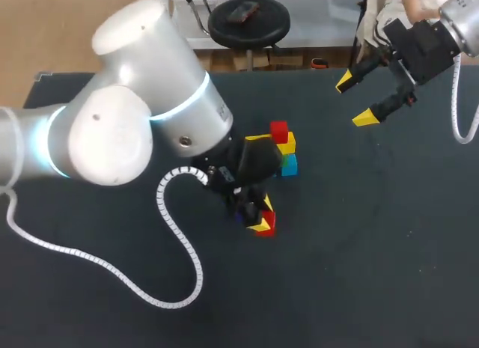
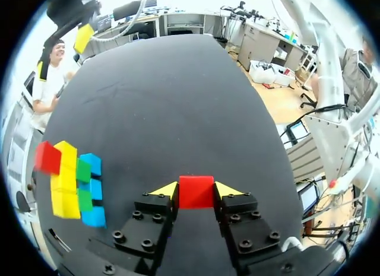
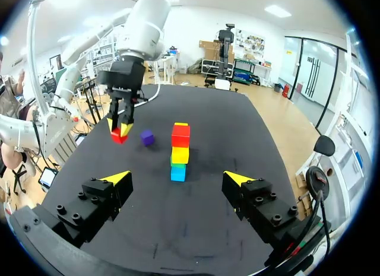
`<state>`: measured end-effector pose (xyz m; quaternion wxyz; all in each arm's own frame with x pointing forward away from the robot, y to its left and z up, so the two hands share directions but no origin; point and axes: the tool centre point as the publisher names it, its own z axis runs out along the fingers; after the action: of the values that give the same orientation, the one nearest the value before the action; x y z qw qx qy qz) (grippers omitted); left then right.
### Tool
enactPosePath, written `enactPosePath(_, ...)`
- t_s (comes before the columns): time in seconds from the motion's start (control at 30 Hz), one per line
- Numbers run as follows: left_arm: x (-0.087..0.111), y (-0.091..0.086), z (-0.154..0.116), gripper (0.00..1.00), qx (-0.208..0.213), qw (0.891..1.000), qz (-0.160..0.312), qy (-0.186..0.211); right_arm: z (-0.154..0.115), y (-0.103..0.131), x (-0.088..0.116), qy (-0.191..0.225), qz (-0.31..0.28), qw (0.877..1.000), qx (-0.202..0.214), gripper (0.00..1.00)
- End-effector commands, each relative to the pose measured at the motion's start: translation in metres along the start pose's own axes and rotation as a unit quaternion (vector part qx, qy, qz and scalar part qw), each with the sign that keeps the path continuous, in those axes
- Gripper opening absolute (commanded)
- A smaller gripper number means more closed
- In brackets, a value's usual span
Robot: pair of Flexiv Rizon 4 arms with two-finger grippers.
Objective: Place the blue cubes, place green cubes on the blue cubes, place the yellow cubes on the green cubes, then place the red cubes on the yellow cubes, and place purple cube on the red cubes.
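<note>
My left gripper [image 1: 264, 215] is shut on a red cube [image 2: 196, 191], held between its yellow tips low over the table's middle. Just behind it stands the cube stack [image 1: 285, 149]: blue cubes [image 2: 92, 187] at the bottom, green [image 2: 84, 170] on them, yellow [image 2: 65, 184] above, and one red cube [image 3: 181, 135] on top. In the right wrist view a purple cube [image 3: 147, 138] lies on the table between the left gripper [image 3: 120, 132] and the stack. My right gripper [image 1: 355, 100] hangs open and empty high over the far right of the table.
The dark tabletop [image 1: 359, 243] is bare to the right of the stack. My left arm's white cable [image 1: 176, 236] loops over the table to the left of the gripper.
</note>
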<state>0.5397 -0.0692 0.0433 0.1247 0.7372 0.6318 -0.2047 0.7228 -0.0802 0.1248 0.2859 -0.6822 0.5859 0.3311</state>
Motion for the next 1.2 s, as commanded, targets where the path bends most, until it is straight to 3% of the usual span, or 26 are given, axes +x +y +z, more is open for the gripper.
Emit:
enactPosePath(0.03, -0.001, -0.017, -0.021, 0.00, -0.030, 0.999, -0.012, 0.014, 0.000, 0.000, 0.000, 0.000, 0.000, 1.000, 0.001, 1.00)
enactPosePath(0.1, 0.000, -0.019, -0.027, 0.00, -0.029, 0.999, -0.008, 0.015, 0.000, 0.000, 0.000, 0.000, 0.000, 1.000, 0.001, 1.00)
enactPosePath(0.37, 0.009, -0.018, -0.048, 0.00, -0.048, 0.996, -0.073, 0.002, 0.000, 0.000, 0.000, 0.000, 0.000, 1.000, 0.001, 1.00)
enactPosePath(0.7, 0.016, -0.006, -0.074, 0.00, -0.062, 0.994, -0.091, -0.011, 0.000, 0.000, 0.000, 0.000, 0.000, 1.000, 0.001, 1.00)
enactPosePath(1.03, 0.005, 0.004, -0.086, 0.00, -0.053, 0.998, -0.036, 0.019, 0.000, 0.000, 0.000, 0.000, 0.000, 1.000, 0.001, 1.00)
enactPosePath(1.2, 0.004, 0.005, -0.086, 0.00, -0.056, 0.998, -0.031, 0.021, 0.000, 0.000, 0.000, 0.000, 0.000, 1.000, 0.001, 1.00)
